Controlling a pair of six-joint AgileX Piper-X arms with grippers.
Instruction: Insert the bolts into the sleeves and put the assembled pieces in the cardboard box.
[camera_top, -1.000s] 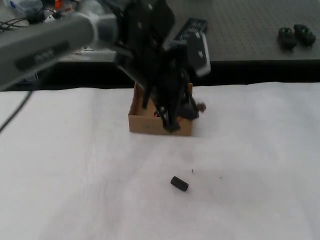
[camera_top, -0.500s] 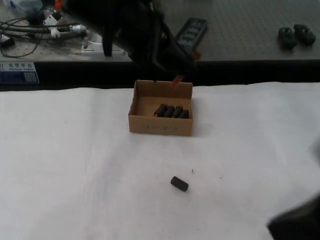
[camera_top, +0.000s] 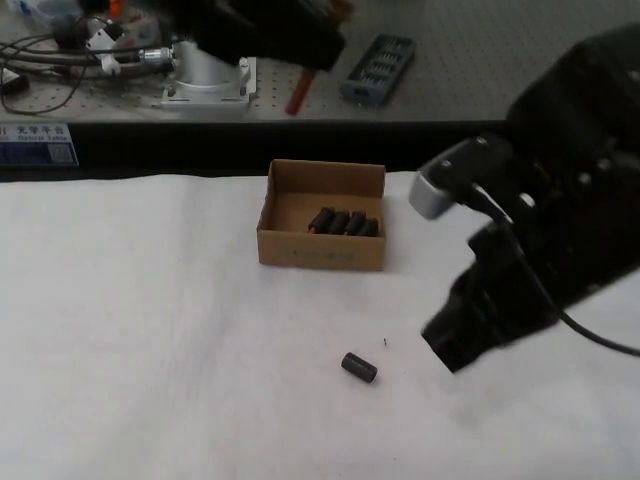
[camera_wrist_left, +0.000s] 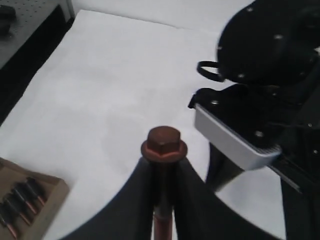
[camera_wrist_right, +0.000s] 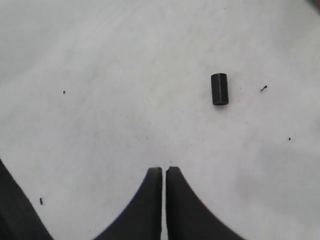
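Left end effector (camera_wrist_left: 163, 169) pinches a coppery, hex-headed bolt (camera_wrist_left: 164, 144).

- A white cloth (camera_top: 150, 300) covers the near bench.
- Behind it, a grey perforated tabletop (camera_top: 480, 70) (holes in even rows) carries tangled cables (camera_top: 40, 50), a blue tray (camera_top: 377, 68) and two dark round pieces (camera_top: 592, 72).

Hex-head bolt (camera_wrist_left: 164, 145) rendered copper-brown, left gripper (camera_wrist_left: 163, 167) and right gripper (camera_wrist_right: 161, 172) both black, loose sleeve (camera_wrist_right: 219, 89) black, cardboard box (camera_top: 320, 250) tan, assembled pieces (camera_top: 345, 223) black with reddish tips — cloth (camera_top: 150, 330) white, flecked with tiny dark specks, slotted tray (camera_top: 378, 67) blue, bench (camera_top: 500, 60) grey, dotted with holes.
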